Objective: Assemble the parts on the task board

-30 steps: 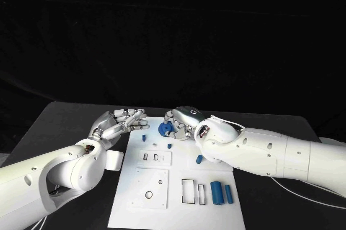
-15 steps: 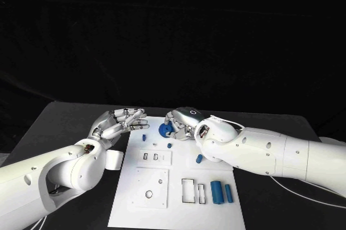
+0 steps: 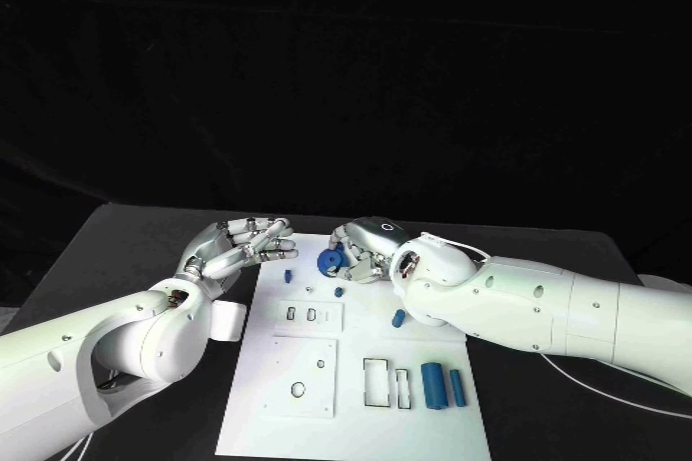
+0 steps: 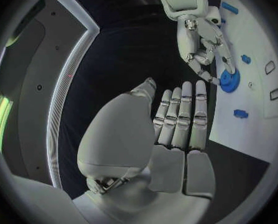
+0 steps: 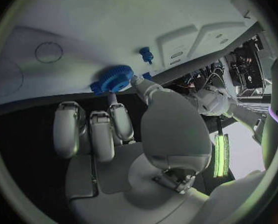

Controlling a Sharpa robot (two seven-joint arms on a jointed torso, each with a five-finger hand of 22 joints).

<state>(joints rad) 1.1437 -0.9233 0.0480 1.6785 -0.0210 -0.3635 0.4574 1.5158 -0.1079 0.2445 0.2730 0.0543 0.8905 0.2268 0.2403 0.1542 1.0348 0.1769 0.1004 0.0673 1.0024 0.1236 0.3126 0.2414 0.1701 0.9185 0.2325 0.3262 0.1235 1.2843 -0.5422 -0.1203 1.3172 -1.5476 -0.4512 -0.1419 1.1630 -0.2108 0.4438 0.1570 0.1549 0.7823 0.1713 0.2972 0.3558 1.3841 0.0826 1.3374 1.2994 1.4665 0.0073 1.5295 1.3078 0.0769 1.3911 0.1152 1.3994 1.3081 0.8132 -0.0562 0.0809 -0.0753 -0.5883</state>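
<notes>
The white task board (image 3: 325, 406) lies in the middle of the black table. At its far end my right hand (image 3: 364, 249) pinches a blue gear (image 3: 333, 259) between thumb and fingers (image 5: 114, 115); in the right wrist view the gear (image 5: 113, 79) sits low over the board's surface (image 5: 83, 30). I cannot tell whether it touches the board. My left hand (image 3: 242, 244) hovers at the board's far left corner, a short gap from the gear, holding nothing. In the left wrist view its fingers (image 4: 182, 115) lie straight, side by side, pointing toward the right hand (image 4: 201, 40) and the gear (image 4: 229, 79).
Small blue pegs (image 3: 289, 276) (image 3: 339, 292) (image 3: 398, 319) stand or lie on the board's far half. Two long blue blocks (image 3: 431, 383) (image 3: 457, 387) lie at its near right beside rectangular slots (image 3: 379, 382). A round hole (image 3: 299, 389) is at the near left.
</notes>
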